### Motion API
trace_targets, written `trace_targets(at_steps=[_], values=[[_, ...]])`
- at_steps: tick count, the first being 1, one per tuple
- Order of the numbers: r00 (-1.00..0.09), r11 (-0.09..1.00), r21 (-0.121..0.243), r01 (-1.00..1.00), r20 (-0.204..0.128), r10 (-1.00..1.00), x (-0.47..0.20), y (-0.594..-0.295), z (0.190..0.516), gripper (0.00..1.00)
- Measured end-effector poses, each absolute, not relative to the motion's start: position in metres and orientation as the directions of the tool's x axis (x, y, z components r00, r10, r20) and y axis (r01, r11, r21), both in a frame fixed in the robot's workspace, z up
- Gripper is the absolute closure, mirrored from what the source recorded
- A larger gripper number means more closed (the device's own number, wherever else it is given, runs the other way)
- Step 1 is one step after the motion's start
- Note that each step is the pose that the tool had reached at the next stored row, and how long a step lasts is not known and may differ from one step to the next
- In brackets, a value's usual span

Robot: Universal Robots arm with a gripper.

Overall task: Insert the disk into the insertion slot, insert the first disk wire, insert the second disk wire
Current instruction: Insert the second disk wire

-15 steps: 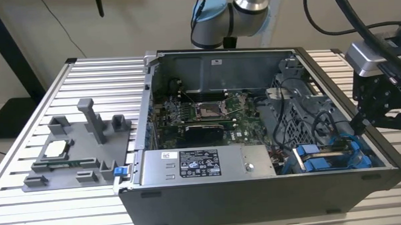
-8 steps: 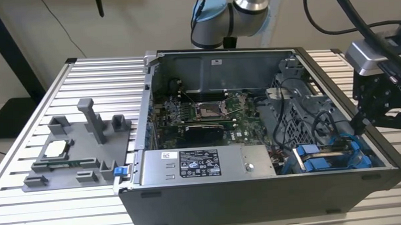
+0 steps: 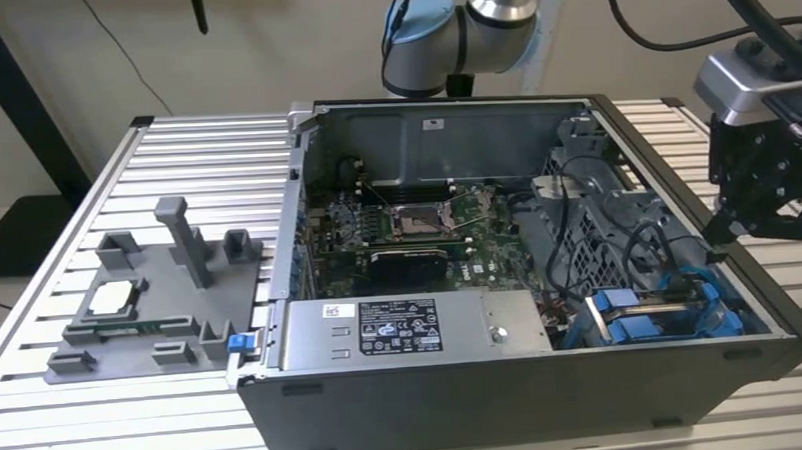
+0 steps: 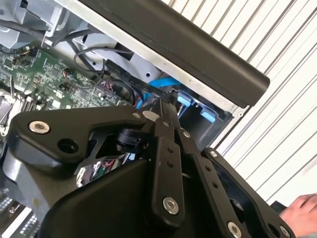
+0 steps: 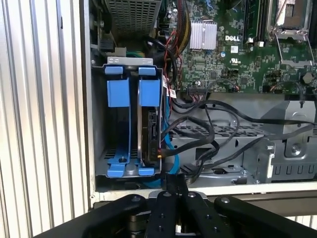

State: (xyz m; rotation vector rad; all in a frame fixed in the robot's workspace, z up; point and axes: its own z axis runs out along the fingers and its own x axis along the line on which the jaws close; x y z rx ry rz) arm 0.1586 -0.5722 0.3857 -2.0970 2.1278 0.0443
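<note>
The disk [image 5: 150,130] stands on edge in its blue carrier inside the insertion slot [image 5: 130,61], the grey drive cage with blue fittings, beside another blue carrier [image 5: 118,91]. In the exterior view the cage [image 3: 658,314] sits at the case's near corner on the exterior view's right. My gripper [image 3: 716,238] hovers just above and outside that corner of the case. In both wrist views its black fingers [image 5: 174,181] come together at the tip [image 4: 168,101], with nothing seen between them. Black and blue wires [image 5: 198,130] loop loosely next to the disk's edge.
The open PC case holds a motherboard [image 3: 415,224] and a grey power-supply box [image 3: 405,330] with a white sticker. A grey fixture [image 3: 151,304] with parts stands on the slatted table [image 3: 172,163] at the exterior view's left. A person's hand [image 4: 303,214] shows beside the gripper.
</note>
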Motion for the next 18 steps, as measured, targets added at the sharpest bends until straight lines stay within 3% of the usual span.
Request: trace_targets(at_steps=[11, 12, 18], values=[[-0.009, 0.02, -0.087, -0.996, -0.13, -0.992, 0.156, -0.573, 0.387, 1.0], [-0.009, 0.02, -0.087, -0.996, -0.13, -0.992, 0.157, -0.574, 0.386, 0.0], [-0.009, 0.02, -0.087, -0.996, -0.13, -0.992, 0.164, -0.577, 0.375, 0.0]])
